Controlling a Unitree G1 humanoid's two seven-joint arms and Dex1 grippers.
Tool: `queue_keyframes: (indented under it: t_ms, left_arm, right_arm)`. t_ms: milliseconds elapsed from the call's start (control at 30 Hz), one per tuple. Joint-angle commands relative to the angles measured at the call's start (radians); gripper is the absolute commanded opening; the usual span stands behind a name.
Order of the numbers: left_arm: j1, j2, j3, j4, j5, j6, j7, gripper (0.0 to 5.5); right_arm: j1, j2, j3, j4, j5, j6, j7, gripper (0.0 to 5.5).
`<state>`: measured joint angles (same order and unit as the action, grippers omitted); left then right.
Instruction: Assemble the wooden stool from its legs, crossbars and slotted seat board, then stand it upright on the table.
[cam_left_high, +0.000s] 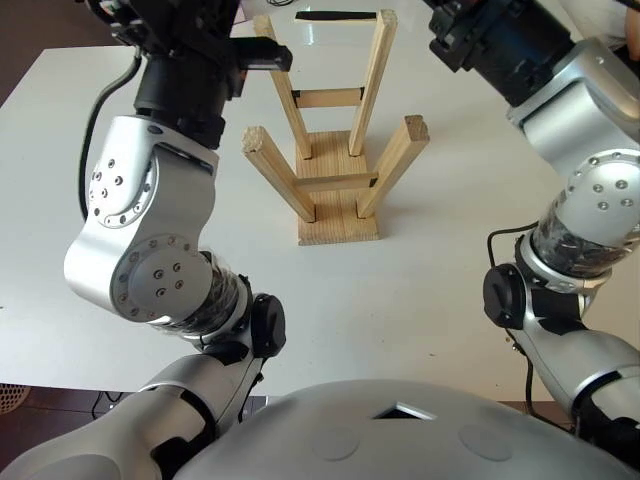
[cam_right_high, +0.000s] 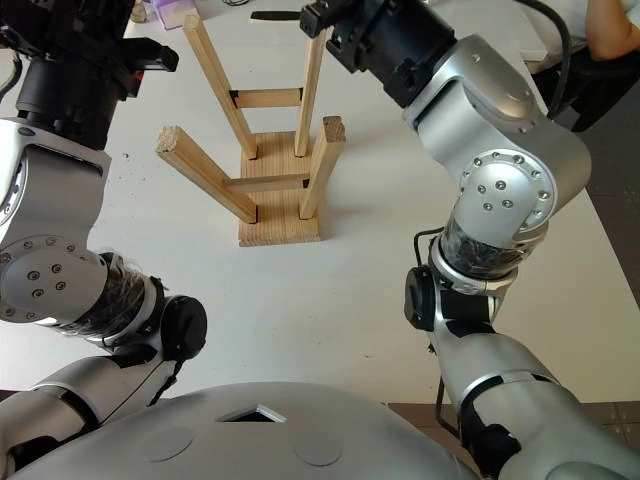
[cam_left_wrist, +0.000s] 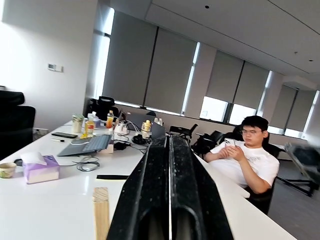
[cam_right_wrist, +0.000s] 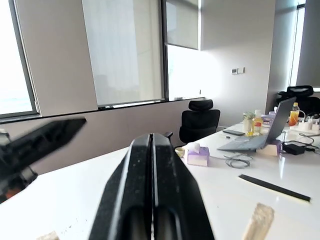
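As its legs (cam_left_high: 372, 80) point up, stool (cam_left_high: 335, 182) inverted on table (cam_left_high: 430, 300)

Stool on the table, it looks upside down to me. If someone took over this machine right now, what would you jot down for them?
Left end effector: shut, empty, raised by the far legs' tops.
Right end effector: shut, empty, raised opposite it.
Stool: upside down, seat board flat on the table, four legs pointing up, crossbars seated between them.
Done: assembly looks complete.
Left: turn the stool over so that it stands on its legs.
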<state>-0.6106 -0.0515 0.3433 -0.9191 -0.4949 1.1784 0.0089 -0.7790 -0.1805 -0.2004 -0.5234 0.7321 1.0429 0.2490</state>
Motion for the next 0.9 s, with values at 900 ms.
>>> queue_keyframes:
  t_ms: [900]
  left_arm:
    - [0.551,0.318,0.26,0.37,-0.463,-0.397,-0.327,0.03]
  right_arm:
    - [0.211,-0.238,0.153,0.466,-0.166,-0.385,0.29,0.0]
